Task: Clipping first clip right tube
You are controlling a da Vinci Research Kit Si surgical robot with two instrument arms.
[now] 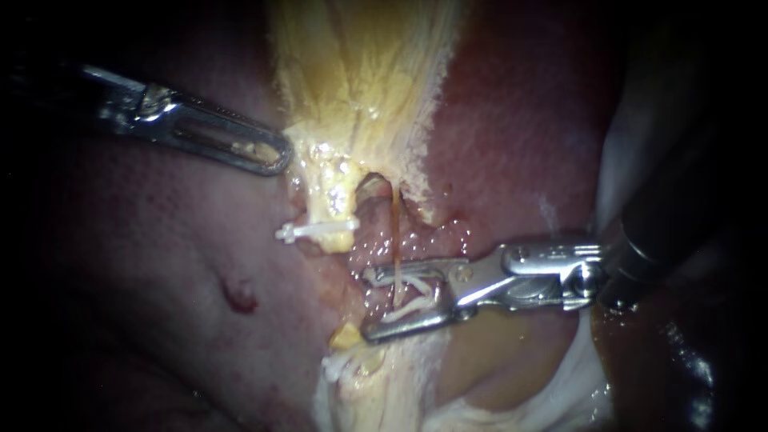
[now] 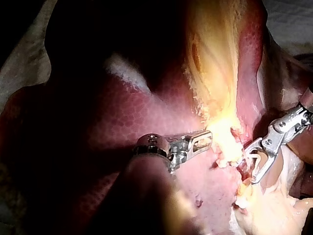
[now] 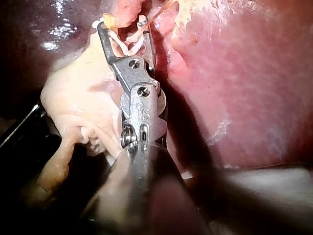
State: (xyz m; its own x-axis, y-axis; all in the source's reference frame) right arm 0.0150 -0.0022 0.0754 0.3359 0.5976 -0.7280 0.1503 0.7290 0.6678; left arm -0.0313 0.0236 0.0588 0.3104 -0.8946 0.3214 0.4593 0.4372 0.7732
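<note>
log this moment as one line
phase: clipping | right tool: jaws hold open clip around right tube | left tool: beside yellow tissue

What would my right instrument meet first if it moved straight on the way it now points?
Most likely the thin tube, which already crosses the open clip that the right instrument carries; past it lies the liver, though depth is hard to judge.
</note>
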